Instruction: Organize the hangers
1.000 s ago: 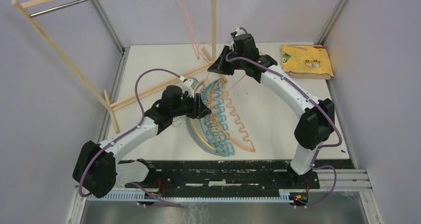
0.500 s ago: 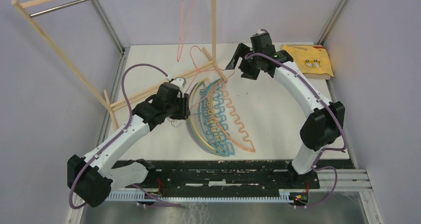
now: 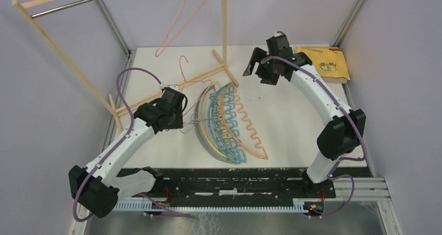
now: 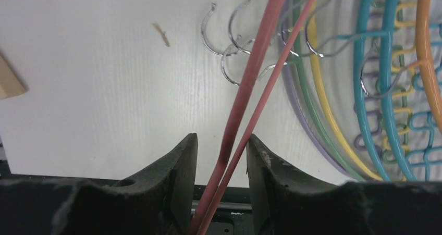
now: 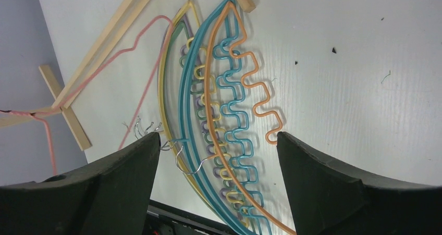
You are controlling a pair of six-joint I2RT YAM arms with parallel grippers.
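The left gripper (image 4: 221, 141), half closed, pinches a pink hanger (image 4: 255, 63); the right gripper (image 5: 218, 138) is spread wide and empty. The other hangers (image 3: 229, 125) lie piled on the table (image 3: 297, 141) — the pink one could slip or catch their hooks (image 4: 229, 42).

Stacked hangers (image 3: 229, 125) were orange, teal, blue, yellow, green, purple, wavy bars; pink hanger (image 4: 251, 78); white bench (image 3: 292, 120); printed yellow cloth (image 3: 321, 63).

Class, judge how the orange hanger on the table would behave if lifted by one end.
Thin and open-framed, the orange hanger looks light and probably slightly springy. It lies across the teal hanger, so it may snag and drag neighbours.
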